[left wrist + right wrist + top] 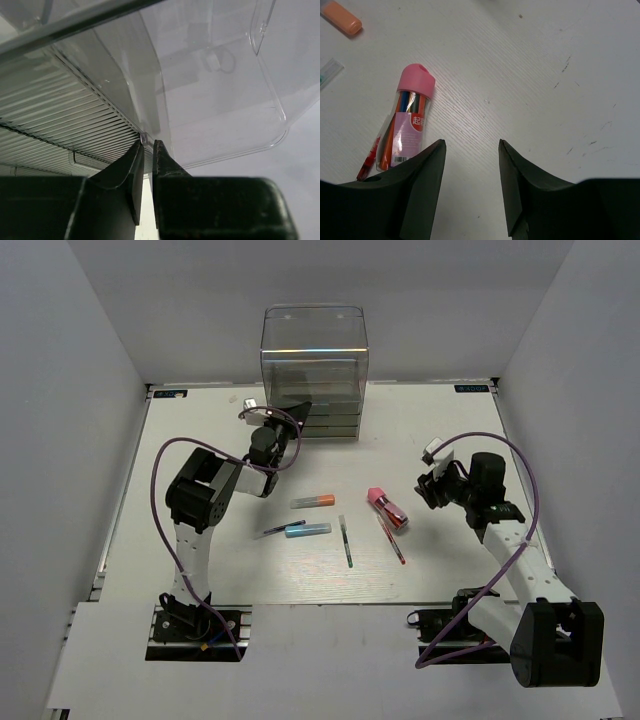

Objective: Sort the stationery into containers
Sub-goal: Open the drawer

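Observation:
The tall clear box [313,360] with dark drawers stands at the back middle. My left gripper [289,413] is at its front left, where one drawer [215,100] is pulled out; its jaws [148,142] are pinched on the drawer's thin clear edge. On the table lie the orange-and-grey marker [313,501], light blue marker [308,530], thin dark pen [277,529], dark green pen [346,540], red pen [391,538] and pink-red tube [387,507]. My right gripper [430,490] is open and empty, just right of the tube [410,125].
The right wrist view also shows the orange marker [342,17], the dark green pen's clear end [330,70] and the red pen [369,160] beside the tube. Purple cables loop over both arms. White walls close in the table on three sides.

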